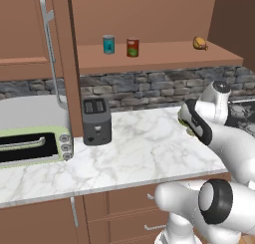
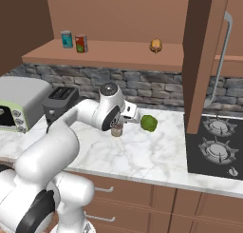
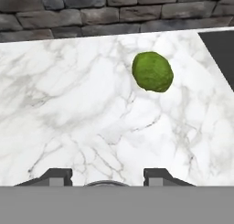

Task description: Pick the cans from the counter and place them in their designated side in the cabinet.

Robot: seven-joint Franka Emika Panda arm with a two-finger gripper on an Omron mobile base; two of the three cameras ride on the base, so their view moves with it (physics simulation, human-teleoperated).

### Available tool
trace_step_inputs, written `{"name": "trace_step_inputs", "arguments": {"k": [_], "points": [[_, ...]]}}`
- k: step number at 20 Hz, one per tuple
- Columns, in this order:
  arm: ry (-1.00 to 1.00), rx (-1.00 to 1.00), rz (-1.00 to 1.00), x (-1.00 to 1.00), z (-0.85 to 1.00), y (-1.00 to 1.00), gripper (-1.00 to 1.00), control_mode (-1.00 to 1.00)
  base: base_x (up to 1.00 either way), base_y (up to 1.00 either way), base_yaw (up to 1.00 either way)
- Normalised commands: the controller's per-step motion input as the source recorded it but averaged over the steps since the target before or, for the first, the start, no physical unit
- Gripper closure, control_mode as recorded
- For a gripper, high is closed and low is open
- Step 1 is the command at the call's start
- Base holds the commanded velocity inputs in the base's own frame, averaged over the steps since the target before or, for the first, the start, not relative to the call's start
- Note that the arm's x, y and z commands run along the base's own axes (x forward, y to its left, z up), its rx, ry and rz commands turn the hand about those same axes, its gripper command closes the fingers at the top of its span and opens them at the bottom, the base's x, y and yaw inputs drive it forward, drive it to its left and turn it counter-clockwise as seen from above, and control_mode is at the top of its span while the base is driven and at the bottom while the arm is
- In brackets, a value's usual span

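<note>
Right base view: the gripper (image 2: 117,128) is clenched around the upright cream-yellow can (image 2: 116,129) on the marble bench (image 2: 142,153); its cabinet shelf (image 2: 118,53) spot, beside the teal-blue can (image 2: 67,39) and red can (image 2: 81,43), lies toward eleven o'clock.

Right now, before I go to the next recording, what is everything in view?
teal-blue can: 1, teal, cabinet shelf
red can: 1, red with green patch, shelf, beside the teal-blue can
food item: 1, orange-brown, shelf, apart from both
cream-yellow can: 1, silvery lid, low over counter
round item: 1, green, counter near stove
toaster: 1, dark, counter
toaster oven: 1, pale green, counter
stove: 1, black
gripper: 1, dark tips, closed around the cream-yellow can
</note>
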Motion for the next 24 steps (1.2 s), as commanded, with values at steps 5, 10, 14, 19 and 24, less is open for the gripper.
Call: {"name": "trace_step_inputs", "arguments": {"k": [5, 10, 14, 19, 24], "points": [[-0.09, 0.00, 0.01, -0.10, 0.34, 0.14, 1.00, -1.00, 0.00, 0.00, 0.00], [-0.08, 0.00, 0.01, -0.08, 0.34, 0.14, 1.00, -1.00, 0.00, 0.00, 0.00], [-0.08, 0.00, 0.02, -0.08, 0.34, 0.15, 1.00, -1.00, 0.00, 0.00, 0.00], [-0.07, 0.00, 0.02, -0.13, 0.31, 0.13, 1.00, -1.00, 0.00, 0.00, 0.00], [-0.06, 0.00, 0.02, -0.10, 0.26, 0.16, 1.00, -1.00, 0.00, 0.00, 0.00]]}}
